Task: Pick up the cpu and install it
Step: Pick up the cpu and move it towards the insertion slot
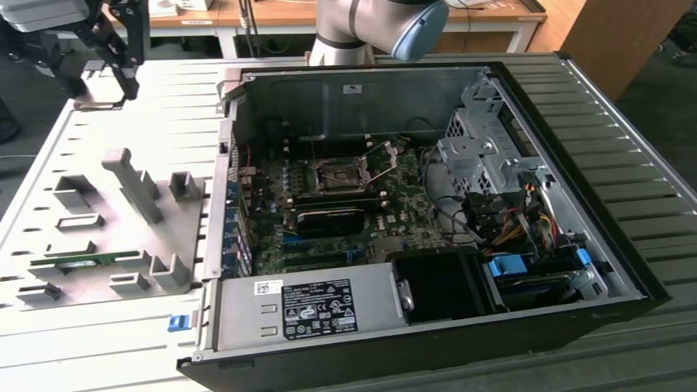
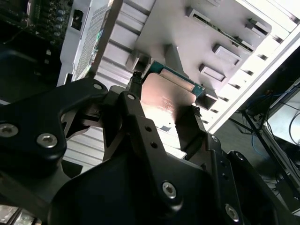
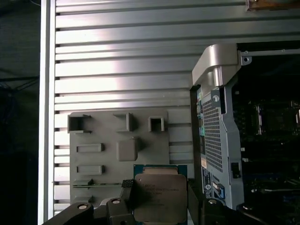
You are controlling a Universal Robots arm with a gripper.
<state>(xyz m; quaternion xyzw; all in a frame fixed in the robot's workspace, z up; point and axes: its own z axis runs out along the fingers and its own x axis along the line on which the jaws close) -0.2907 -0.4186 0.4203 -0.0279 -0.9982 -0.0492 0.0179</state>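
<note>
**A:** Where is the cpu (image 3: 159, 190) sitting?

**B:** It is hanging in the gripper (image 2: 164, 105), the fingers (image 2: 190, 129) clamping on its opposite edges, raised over the edge of the grey parts tray (image 1: 82, 163) on the slatted table (image 1: 610, 122).

**A:** How is it handling?

**B:** I am judging it light, stiff and fragile underneath, so an edge hold is suiting it. The open computer case (image 1: 523, 327) is lying just beside the tray, looking crowded inside.

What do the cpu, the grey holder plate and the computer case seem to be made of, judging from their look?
The cpu: metal lid, dull silver, reflecting light softly, on a green board rim. The grey holder plate: probably plastic, matte and uniform, with moulded pockets; painted metal is possible. The computer case: sheet metal, bare grey with folded edges.
</note>
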